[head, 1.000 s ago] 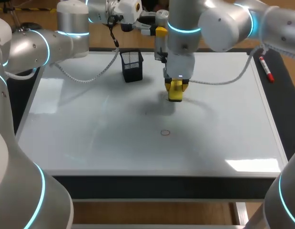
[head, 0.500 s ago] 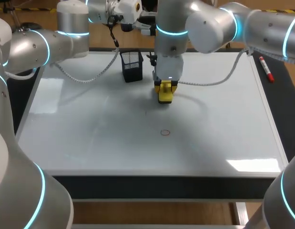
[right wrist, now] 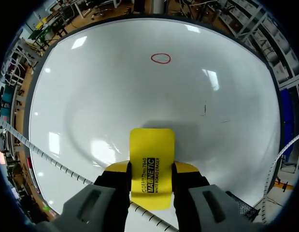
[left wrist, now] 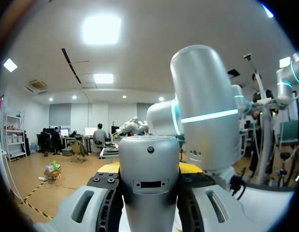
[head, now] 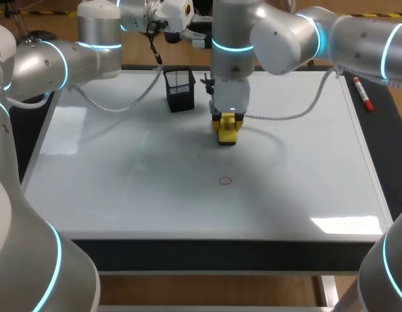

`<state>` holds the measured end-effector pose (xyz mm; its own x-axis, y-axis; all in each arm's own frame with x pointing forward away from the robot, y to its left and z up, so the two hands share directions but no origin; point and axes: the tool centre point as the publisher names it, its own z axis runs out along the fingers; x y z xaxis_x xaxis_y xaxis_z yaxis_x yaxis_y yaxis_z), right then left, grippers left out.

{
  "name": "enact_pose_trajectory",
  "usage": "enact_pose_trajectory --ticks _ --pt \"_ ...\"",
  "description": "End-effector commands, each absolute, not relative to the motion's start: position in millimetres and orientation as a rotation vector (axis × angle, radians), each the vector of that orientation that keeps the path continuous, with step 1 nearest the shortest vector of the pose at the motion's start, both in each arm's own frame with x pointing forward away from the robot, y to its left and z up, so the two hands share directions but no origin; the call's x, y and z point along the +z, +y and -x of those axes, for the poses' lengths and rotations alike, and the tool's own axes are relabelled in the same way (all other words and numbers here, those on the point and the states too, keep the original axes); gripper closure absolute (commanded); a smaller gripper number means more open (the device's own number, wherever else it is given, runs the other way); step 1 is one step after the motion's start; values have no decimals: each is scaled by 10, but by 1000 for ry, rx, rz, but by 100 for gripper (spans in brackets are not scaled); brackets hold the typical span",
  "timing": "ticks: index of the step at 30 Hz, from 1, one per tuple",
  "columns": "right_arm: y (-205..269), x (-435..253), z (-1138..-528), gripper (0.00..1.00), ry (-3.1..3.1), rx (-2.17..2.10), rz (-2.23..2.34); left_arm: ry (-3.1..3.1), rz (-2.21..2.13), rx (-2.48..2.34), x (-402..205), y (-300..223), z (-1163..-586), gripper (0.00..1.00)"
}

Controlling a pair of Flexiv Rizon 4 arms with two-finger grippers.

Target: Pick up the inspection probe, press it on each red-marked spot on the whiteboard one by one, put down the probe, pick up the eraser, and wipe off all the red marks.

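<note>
A yellow eraser rests on the whiteboard behind its middle, with my right gripper shut on it from above. In the right wrist view the eraser sticks out between the two fingers of the right gripper. A small red circle lies nearer the front edge, and it shows ahead of the eraser as a red circle in the wrist view. My left arm is raised at the back left. Its left gripper points into the room, shut on the grey cylindrical inspection probe.
A black mesh holder stands at the back, left of the eraser. A red marker lies beyond the board's right edge. Faint dark specks sit left of the eraser. White cables trail over the back of the board.
My right arm has moved the eraser slightly leftward and lowered it onto the board. The left arm has not moved.
</note>
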<state>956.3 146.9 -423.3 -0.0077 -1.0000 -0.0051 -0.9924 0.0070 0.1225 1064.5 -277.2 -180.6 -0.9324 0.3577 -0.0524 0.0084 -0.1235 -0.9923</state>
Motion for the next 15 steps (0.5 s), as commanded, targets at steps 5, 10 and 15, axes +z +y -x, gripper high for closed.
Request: enact_pose_trajectory --ticks 5,10,15 --pt "1317 -4243 -9543 100 -2198 -146 -2118 -1906 414 2148 -1786 -2769 -10654 100" --pt "1180 -4257 -9510 100 -2215 -149 -2085 -1906 414 2148 -1786 -2769 -10654 100" --pt "1055 -4269 -9477 100 -2237 -151 -2049 -1906 414 2148 -1786 -2769 -10654 100"
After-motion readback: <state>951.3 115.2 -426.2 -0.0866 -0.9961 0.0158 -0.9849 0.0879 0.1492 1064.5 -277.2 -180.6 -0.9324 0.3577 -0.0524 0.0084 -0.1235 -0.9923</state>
